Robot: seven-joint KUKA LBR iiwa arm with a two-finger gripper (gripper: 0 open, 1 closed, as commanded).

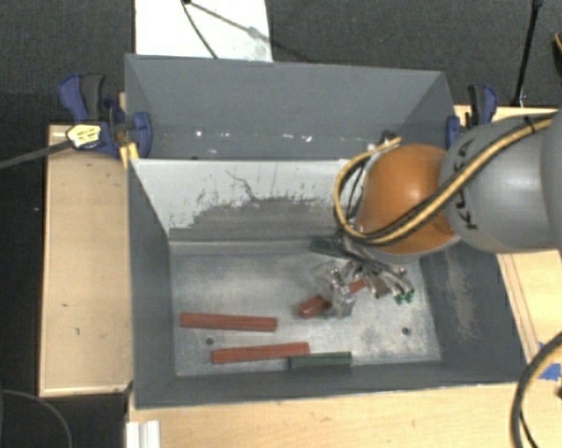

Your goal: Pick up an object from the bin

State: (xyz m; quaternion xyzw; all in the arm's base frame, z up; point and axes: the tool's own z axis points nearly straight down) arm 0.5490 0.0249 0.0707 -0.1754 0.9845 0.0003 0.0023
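Looking down into the grey metal bin (150, 278), we see the arm (519, 194) reaching in over the right rim. Its orange cover (402, 203) is looped with yellow and black cables (356, 180) and hangs above the right half of the floor. Below the cover the gripper (342, 295) sits low over the floor, right of its middle and well clear of the front wall. A small red-brown block (311, 307) lies on the floor just at the gripper's left side, touching it or very nearly so (we cannot make out which), and it sits askew to the bin's walls. Whether the gripper is parted or closed we cannot tell, since its metal parts run together under the cover, and we cannot say that the block is held. Toward the front-left corner a long red-brown bar (228, 322) lies nearer the left wall, and a second red-brown bar (260, 352) lies closer to the front wall, roughly parallel to the first and apart from it. A dark green bar (320, 361) lies along the front wall, its left end just beside the right end of the second bar.
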